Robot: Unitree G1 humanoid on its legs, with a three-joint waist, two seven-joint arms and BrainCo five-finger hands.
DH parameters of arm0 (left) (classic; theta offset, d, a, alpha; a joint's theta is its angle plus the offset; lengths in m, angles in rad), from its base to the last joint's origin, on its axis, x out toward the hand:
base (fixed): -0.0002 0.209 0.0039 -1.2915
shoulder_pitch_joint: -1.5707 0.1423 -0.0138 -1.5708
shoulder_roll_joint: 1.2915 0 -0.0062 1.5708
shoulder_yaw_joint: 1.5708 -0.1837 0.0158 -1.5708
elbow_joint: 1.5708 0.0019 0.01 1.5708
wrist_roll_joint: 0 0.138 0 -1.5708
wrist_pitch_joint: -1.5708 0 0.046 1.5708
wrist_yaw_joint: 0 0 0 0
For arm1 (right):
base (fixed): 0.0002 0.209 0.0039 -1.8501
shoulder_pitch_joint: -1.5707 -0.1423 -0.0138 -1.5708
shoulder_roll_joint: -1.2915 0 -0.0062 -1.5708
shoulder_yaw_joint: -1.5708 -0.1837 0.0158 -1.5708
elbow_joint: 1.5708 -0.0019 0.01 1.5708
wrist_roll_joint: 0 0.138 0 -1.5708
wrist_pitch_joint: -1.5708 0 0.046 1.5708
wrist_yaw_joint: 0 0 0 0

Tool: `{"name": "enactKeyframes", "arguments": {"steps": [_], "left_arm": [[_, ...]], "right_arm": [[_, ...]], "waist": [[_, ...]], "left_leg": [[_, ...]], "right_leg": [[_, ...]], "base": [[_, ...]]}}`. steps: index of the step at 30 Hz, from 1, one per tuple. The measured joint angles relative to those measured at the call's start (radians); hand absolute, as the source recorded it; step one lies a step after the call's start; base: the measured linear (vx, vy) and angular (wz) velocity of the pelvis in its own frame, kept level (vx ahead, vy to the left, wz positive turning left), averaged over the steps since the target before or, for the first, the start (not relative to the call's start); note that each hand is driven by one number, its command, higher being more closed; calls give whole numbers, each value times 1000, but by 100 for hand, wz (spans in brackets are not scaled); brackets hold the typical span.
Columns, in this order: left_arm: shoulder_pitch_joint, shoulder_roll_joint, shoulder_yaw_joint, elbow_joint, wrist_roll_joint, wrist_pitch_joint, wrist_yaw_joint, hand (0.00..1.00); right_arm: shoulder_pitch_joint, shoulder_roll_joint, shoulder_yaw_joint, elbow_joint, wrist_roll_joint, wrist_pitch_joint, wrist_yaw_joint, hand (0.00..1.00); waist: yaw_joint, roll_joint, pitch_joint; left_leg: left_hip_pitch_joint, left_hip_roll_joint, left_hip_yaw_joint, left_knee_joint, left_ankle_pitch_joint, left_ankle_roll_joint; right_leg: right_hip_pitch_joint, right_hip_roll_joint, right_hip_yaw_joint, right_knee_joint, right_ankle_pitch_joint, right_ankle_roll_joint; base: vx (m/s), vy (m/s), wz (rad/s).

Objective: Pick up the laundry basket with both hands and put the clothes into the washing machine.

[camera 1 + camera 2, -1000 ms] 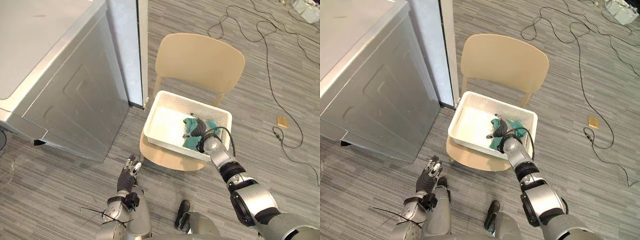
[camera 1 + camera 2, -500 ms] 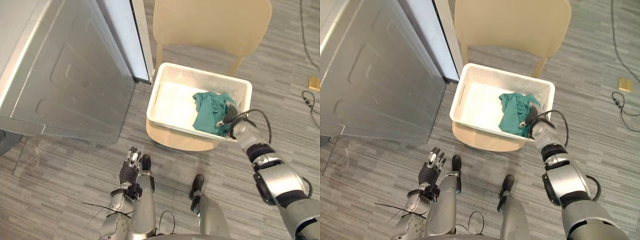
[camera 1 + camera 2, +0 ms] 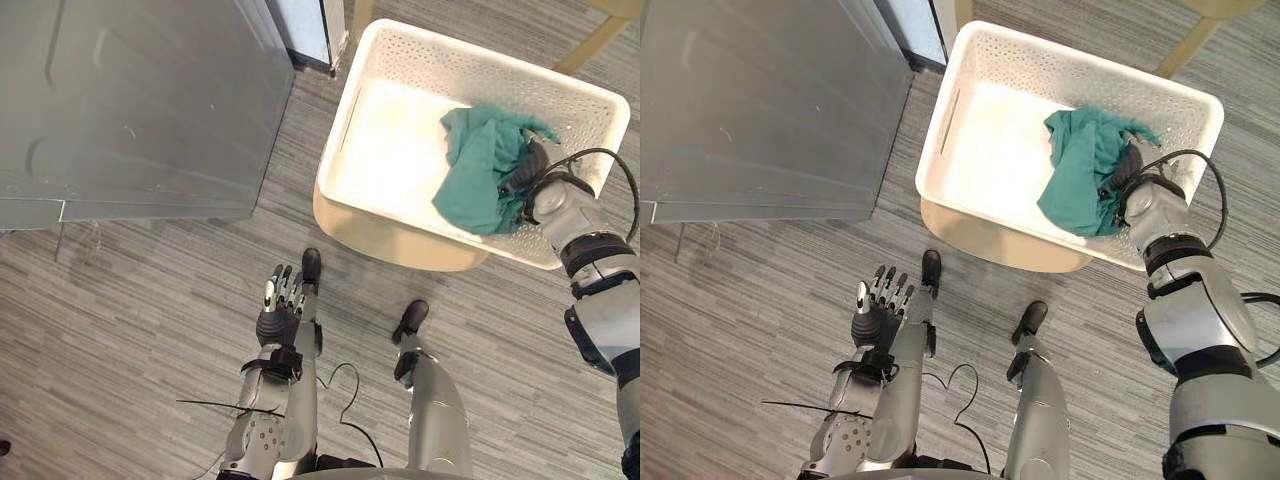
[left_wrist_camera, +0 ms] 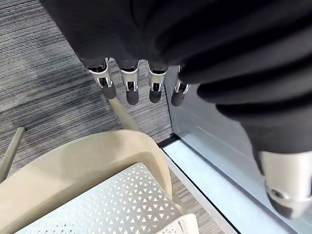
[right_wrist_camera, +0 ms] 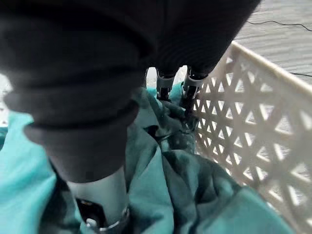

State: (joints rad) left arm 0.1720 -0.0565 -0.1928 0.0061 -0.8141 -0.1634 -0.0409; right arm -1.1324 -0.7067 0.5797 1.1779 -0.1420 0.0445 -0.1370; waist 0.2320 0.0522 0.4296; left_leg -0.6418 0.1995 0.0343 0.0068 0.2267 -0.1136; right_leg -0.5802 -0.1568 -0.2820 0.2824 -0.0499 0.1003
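Your basket [image 3: 390, 150] sits on the chair [image 3: 390, 240] ahead and to the right. Its long axis runs across you from left to right, a little skewed. One short end faces the washer [image 3: 140, 100] and the other is by your right arm.

The only thing in the basket is a teal cloth [image 3: 485, 165], bunched at the right end. The left half of the bottom is bare.

Your right robot hand [image 3: 528, 178] is inside the basket, down on the cloth and just beside the right end wall. You cannot tell whether it is gripping anything, because the cloth covers it.

Your left robot hand [image 3: 276, 318] is released and empty, with fingers [image 4: 130, 87] straight. It hangs low over the floor, well apart from the basket, whose left end lies forward and to the right of it.

The lift has probably not begun. The right side is much nearer, so the left arm has the longer reach to the washer-side end. A lift from one end would likely tip the basket off the seat.
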Motion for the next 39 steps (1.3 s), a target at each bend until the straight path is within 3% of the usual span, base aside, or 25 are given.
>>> {"name": "enactKeyframes", "arguments": {"steps": [6, 13, 16, 19, 21, 26, 28, 33, 39], "left_arm": [[-10, -2, 9, 0, -10, -1, 1, 0], [-51, -1, 46, -8, -9, -17, 31, 0], [-68, 6, 53, -50, 14, -31, 51, 0], [-89, 23, 74, -60, 87, -47, 68, 0], [-88, 65, 89, -76, 151, -64, 72, 0], [-96, 131, 119, -75, 312, -78, 94, 0], [-112, 168, 130, -75, 436, -81, 106, 0], [-157, 233, 157, -74, 641, -90, 109, 0], [-309, 364, 20, 44, 802, -111, 90, 0]], "right_arm": [[2, -10, -40, -52, 140, -26, -13, 100], [198, 125, -282, -250, 324, -48, -32, 100], [311, 158, -462, -463, 340, -65, -71, 100], [395, 196, -603, -651, 338, -93, -120, 100], [482, 254, -685, -795, 332, -126, -146, 100], [655, 370, -747, -945, 296, -158, -148, 100], [734, 421, -748, -1013, 287, -164, -121, 100], [845, 443, -745, -1169, 288, -193, -19, 100], [906, 419, -689, -1324, 320, -240, 98, 100]], "waist": [[1, 0, 0], [-2, -3, 1], [-20, -10, 2], [-41, -27, -6], [-55, -72, -47], [-94, -151, -153], [-116, -157, -208], [-158, -150, -279], [-221, -149, -320]], "left_leg": [[-8, 2, 0, 0, 1, -1], [69, 19, 0, 10, 0, -3], [124, 26, -2, 8, -3, -7], [191, 23, 0, -2, -5, -10], [229, 20, 4, -8, -14, -15], [311, 22, 23, -30, -27, -25], [351, 16, 28, -38, -36, -25], [445, 10, 76, -85, -40, -23], [500, 10, 121, -100, -45, -23]], "right_leg": [[-10, 2, 1, 3, -1, 0], [70, 15, -6, 2, -2, -2], [132, 19, -19, 3, -13, -11], [188, 16, -19, 15, -34, -10], [214, 19, -15, 18, -51, -8], [291, 36, 11, -22, -50, -5], [336, 37, 12, -51, -46, -2], [415, 42, 47, -124, -14, 8], [451, 47, 103, -183, 25, 13]], "base": [[35, -39, 0], [60, -52, -1], [-9, -33, 9], [-44, -22, 2], [-58, -17, -6], [43, -13, -7], [93, 0, -3], [93, 24, -20], [26, 29, -29]]}}
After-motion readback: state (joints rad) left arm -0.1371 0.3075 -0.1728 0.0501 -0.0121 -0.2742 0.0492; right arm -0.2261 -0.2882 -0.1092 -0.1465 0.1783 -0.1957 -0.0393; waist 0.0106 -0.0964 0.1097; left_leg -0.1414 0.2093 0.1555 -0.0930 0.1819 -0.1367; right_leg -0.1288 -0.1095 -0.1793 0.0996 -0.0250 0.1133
